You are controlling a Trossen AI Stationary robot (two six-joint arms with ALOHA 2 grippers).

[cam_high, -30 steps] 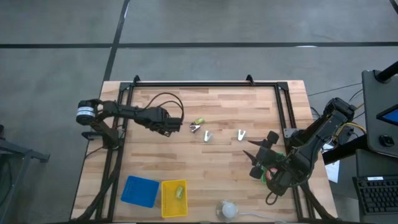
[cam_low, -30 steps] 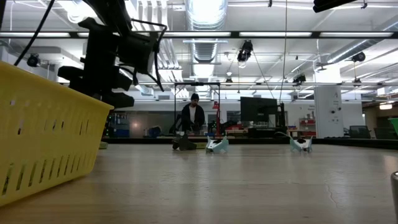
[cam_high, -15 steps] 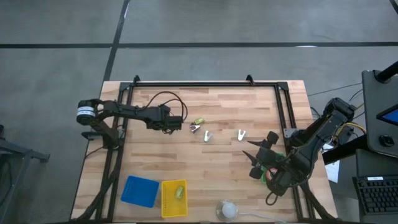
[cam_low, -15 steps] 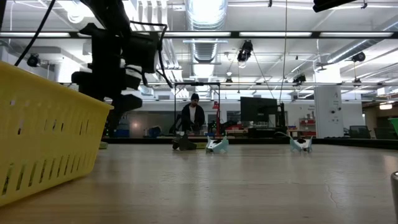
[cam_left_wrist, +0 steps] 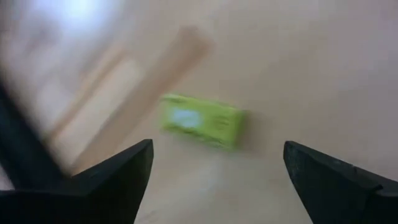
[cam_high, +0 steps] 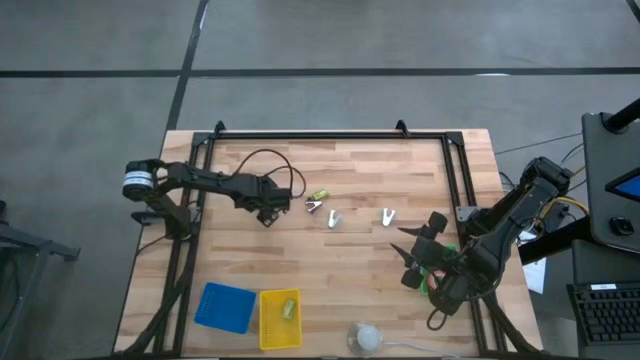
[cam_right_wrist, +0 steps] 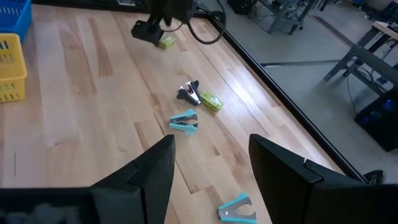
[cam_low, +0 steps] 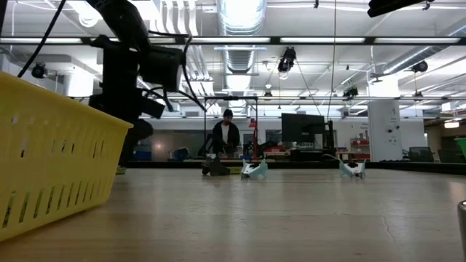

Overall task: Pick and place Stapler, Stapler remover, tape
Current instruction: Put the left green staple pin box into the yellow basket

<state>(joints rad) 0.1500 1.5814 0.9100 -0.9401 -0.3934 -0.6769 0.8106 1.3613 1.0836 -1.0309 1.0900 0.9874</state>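
L pincer (cam_high: 277,207) wider, lower

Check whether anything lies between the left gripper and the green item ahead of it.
Nothing visible does: only bare tabletop lies between the open left gripper and the green item.

no readable text, labels, numbers or signs anywhere

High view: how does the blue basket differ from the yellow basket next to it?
The blue basket looks wider than the yellow basket and lies nearer the left arm's side. The yellow basket holds a small green thing; nothing shows in the blue basket. Both sit side by side along the same edge of the table.
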